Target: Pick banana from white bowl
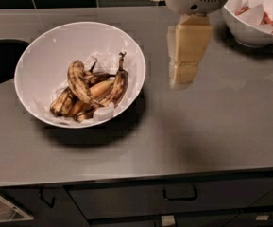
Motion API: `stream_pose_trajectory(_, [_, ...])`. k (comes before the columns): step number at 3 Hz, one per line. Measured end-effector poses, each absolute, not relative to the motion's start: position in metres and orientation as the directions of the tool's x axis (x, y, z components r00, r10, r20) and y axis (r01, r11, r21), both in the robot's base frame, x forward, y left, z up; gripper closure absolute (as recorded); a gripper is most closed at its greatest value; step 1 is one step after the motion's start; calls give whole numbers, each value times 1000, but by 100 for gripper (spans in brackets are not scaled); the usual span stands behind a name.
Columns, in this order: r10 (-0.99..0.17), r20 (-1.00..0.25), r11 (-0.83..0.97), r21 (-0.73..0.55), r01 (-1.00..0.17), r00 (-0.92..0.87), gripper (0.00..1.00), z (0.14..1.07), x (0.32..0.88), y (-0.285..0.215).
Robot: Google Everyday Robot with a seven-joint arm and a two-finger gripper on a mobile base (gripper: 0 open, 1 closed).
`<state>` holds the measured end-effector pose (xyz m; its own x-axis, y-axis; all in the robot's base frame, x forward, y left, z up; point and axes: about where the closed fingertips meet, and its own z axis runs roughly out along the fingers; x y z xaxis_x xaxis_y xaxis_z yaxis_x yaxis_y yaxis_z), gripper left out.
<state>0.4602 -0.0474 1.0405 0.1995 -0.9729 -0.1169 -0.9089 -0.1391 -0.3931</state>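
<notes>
We're hovering the gripper [189, 56] over the counter [221, 126] at 3 o'clock of the white bowl [46, 56], can't tell if it's open, so we're looking at reaching toward 9 o'clock for the banana [78, 82] inside.

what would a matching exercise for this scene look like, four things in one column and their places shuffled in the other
1. banana
2. white bowl
3. gripper
4. bowl with reddish pieces

a. far right corner of the counter
b. hanging over the counter, right of the white bowl
c. left on the counter
d. arched over other bananas on crumpled paper

Pairs: 1-d, 2-c, 3-b, 4-a
</notes>
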Motion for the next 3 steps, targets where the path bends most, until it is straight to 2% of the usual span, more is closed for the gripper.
stream_pose_trajectory(2, [-892, -104, -354, -444, -823, 439, 0, 1038, 473, 14])
stream_pose_trajectory(3, [-874, -76, -395, -465, -792, 480, 0, 1046, 469, 14])
